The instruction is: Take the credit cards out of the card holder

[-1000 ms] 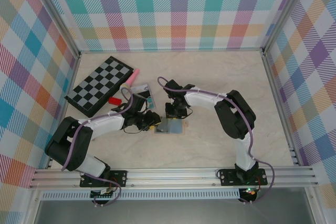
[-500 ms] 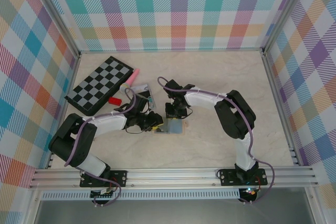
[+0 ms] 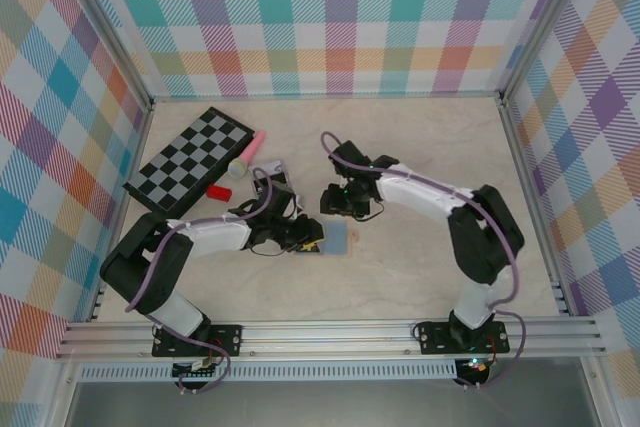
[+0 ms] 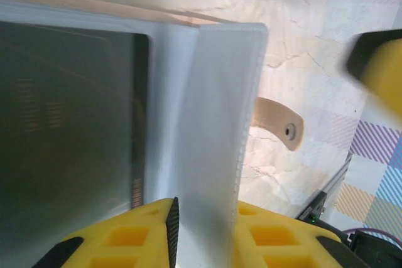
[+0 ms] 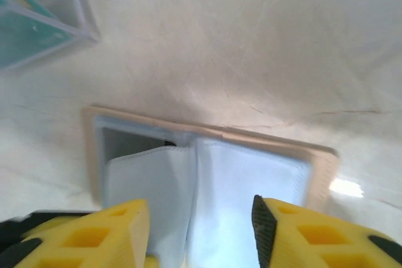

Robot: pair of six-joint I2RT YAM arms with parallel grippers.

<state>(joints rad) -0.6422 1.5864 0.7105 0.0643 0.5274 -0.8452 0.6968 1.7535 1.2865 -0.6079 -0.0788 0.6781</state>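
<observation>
Now, card holder (image 4: 215,123) between left fingers (image 4: 122,238)

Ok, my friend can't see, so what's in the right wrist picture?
A tan card holder lies open on the pale table, showing its light-blue inner panels. The yellow right pincer hangs open over it, and a teal item in clear plastic sits at the top left.
</observation>
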